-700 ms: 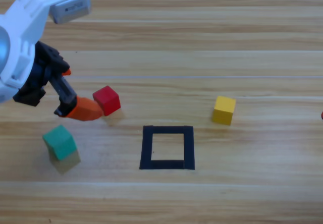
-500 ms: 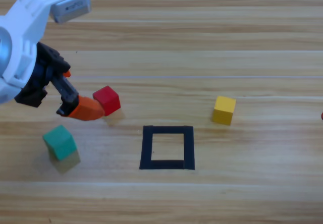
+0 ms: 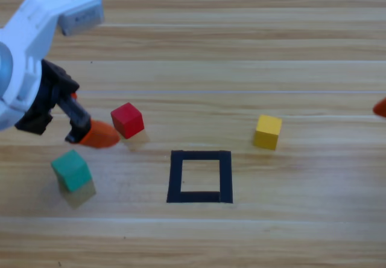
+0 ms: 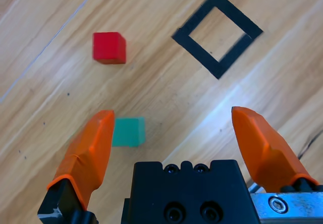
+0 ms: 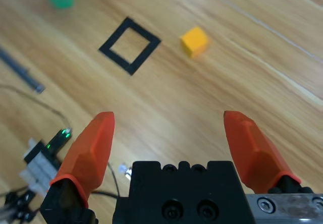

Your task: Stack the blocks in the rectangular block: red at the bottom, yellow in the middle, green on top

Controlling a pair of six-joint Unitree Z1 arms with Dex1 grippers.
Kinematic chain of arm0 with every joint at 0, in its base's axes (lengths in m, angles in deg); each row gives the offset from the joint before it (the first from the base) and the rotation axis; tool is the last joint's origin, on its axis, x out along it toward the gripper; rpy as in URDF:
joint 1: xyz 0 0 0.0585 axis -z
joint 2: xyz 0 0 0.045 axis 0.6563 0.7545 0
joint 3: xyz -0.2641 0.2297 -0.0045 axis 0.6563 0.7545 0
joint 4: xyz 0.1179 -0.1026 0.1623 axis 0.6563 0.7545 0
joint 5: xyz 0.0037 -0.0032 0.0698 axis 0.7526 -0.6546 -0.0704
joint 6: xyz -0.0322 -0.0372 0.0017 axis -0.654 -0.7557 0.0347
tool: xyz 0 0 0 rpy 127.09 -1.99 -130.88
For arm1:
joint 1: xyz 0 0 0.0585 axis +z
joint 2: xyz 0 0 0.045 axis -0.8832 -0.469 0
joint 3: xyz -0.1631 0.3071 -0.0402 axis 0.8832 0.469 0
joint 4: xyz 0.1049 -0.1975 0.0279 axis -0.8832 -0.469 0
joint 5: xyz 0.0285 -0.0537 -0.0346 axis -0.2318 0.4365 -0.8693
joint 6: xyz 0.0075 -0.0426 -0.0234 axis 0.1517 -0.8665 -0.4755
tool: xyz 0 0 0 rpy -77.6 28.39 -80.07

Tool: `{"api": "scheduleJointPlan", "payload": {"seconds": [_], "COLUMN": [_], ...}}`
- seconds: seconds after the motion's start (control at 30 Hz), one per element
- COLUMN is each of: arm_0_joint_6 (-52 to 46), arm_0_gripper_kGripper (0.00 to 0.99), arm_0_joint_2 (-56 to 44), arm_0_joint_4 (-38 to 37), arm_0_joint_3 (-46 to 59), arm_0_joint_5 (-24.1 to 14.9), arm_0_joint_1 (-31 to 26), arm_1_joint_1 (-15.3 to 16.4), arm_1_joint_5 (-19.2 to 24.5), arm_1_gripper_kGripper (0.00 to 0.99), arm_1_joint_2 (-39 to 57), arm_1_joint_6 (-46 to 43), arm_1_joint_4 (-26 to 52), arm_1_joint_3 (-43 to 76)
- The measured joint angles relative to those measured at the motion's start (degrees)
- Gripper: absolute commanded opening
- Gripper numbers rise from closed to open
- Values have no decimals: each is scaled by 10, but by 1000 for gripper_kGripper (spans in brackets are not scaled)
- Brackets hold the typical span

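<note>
The red cube (image 3: 127, 120) sits on the wood up and left of the black tape rectangle (image 3: 175, 176). My left gripper (image 3: 96, 134) stands open just left of the cube, not touching it. In the left wrist view the left gripper (image 4: 172, 113) holds nothing; the red cube (image 4: 108, 47), green cube (image 4: 128, 131) and tape rectangle (image 4: 196, 56) lie beyond it. The green cube (image 3: 72, 170) rests at the left and the yellow cube (image 3: 268, 131) to the rectangle's upper right. My right gripper (image 3: 380, 106) waits at the right edge, and the right wrist view shows the right gripper (image 5: 167, 115) open and empty.
In the right wrist view the yellow cube (image 5: 194, 41) and the tape rectangle (image 5: 115, 61) lie far ahead. Cables and a small device with a green light (image 5: 43, 153) lie on the table at the view's left.
My left gripper has drawn back to the left, away from the red cube, which has stayed put. More of the right gripper's orange tip shows at the right edge.
</note>
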Motion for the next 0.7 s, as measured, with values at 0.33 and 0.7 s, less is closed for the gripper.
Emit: {"api": "scheduleJointPlan", "payload": {"seconds": [0.33,0.7], "arm_0_joint_6": [-315,-550], "arm_0_gripper_kGripper": [971,934], "arm_0_joint_2": [38,140], "arm_0_joint_4": [-5,140], "arm_0_joint_3": [-83,-252], "arm_0_joint_5": [-95,-116], "arm_0_joint_1": [-2,-19], "arm_1_joint_1": [-2,-32], "arm_1_joint_5": [76,70], "arm_1_gripper_kGripper": [954,983], "arm_1_joint_2": [-81,-272], "arm_1_joint_6": [167,373], "arm_1_joint_4": [36,-34], "arm_1_joint_3": [5,-160]}}
